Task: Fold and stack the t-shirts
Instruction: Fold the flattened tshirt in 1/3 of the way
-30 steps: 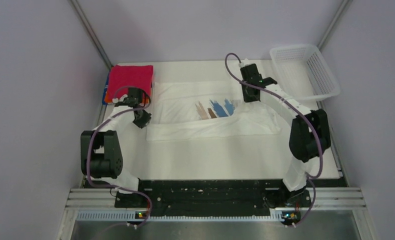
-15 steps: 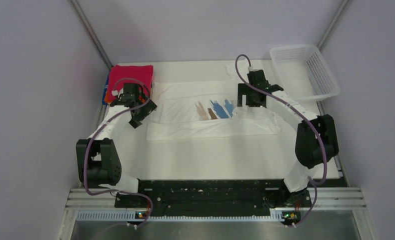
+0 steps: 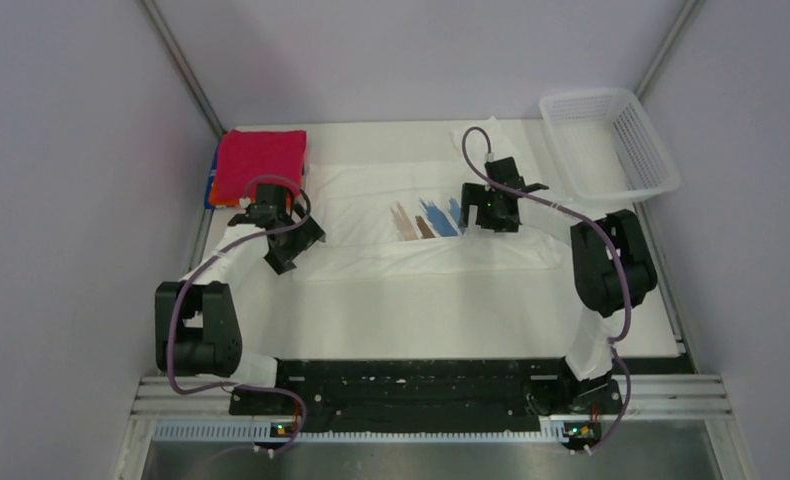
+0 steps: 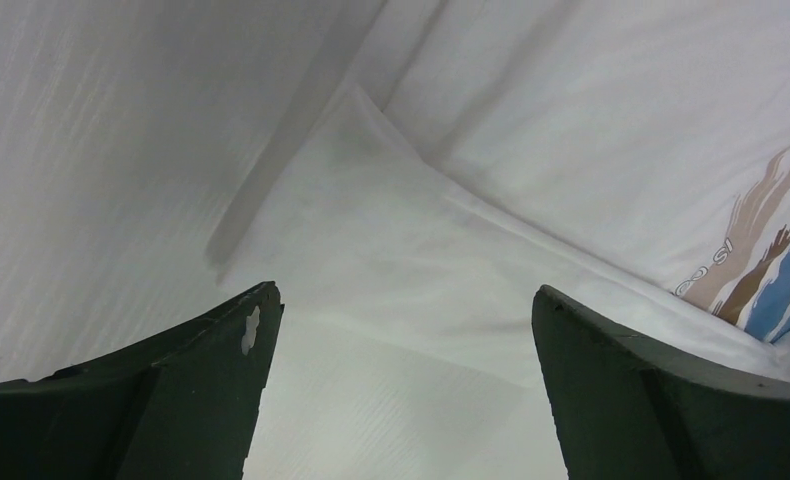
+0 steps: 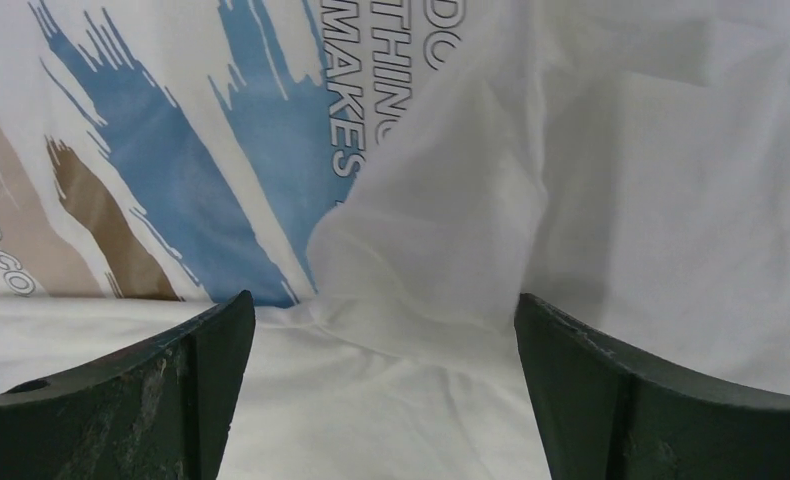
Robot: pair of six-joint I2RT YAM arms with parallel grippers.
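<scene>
Upper left of the overhead view holds one stack of folded t-shirts: one crimson shirt (image 3: 261,163) on top, with one orange and one blue edge (image 3: 211,186) peeking out beneath. The left gripper (image 4: 406,300) has its fingers spread, empty, over a folded left corner of the single white printed shirt (image 3: 421,255), which lies mid-frame. The right gripper (image 5: 386,305), likewise spread and empty, hangs by the blue strokes. One mesh basket (image 3: 586,94) sits upper right.

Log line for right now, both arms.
left gripper: open over white shirt | right gripper: open over white shirt | crimson shirt: folded, far left
</scene>
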